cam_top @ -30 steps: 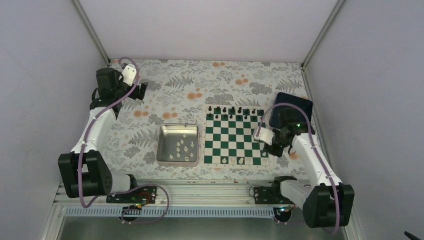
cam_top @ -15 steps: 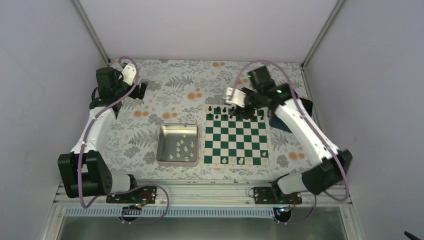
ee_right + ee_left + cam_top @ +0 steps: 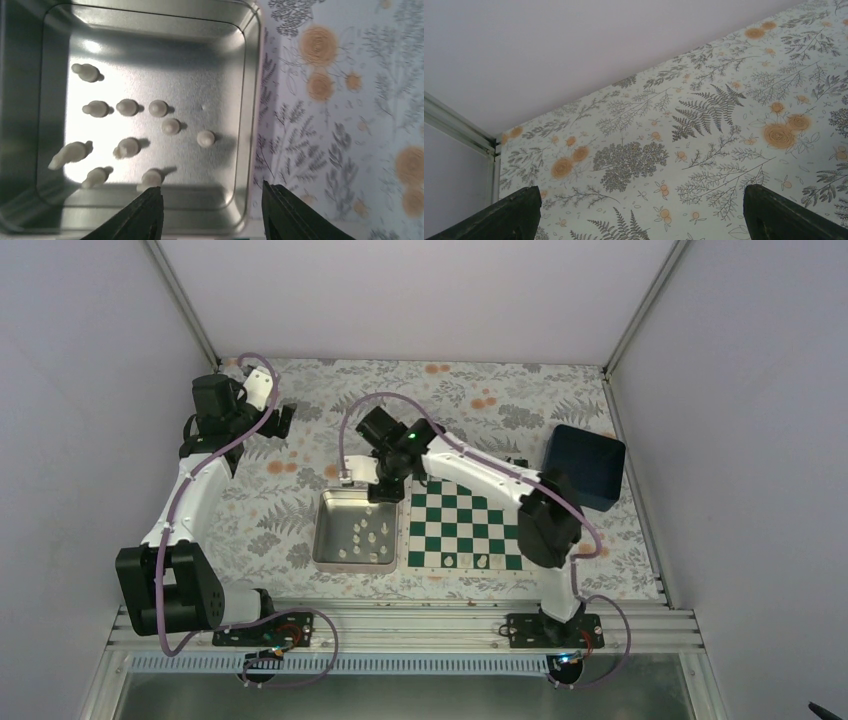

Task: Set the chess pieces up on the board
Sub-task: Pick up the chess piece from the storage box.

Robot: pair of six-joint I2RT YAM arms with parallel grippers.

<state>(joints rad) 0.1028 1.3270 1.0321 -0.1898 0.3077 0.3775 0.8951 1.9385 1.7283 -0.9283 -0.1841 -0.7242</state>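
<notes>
1. The desk (image 3: pixel 470 400) lies under both hands, its fern-and-flower cloth filling the left wrist view.
2. The board (image 3: pixel 470 525) sits just to the right of the right hand (image 3: pixel 384 490), with the right arm stretched across its far rows.
3. The dark blue box (image 3: pixel 585 465) stands well off to that hand's right, past the board.
4. The silver tray (image 3: pixel 322 530) is directly below the right hand, which hovers over its rim. Its fingers (image 3: pixel 147 210) are spread apart with nothing between them.
5. The left hand (image 3: pixel 280 420) hangs far off to the left, well apart from the tray and board. It is also spread wide, with bare cloth between its fingers (image 3: pixel 514 212).
6. Ten cream chess pieces (image 3: pixel 127 107) lie scattered in the tray, just ahead of the right hand's fingertips.
7. A few cream pieces (image 3: pixel 482 561) stand on the board's near row.
</notes>
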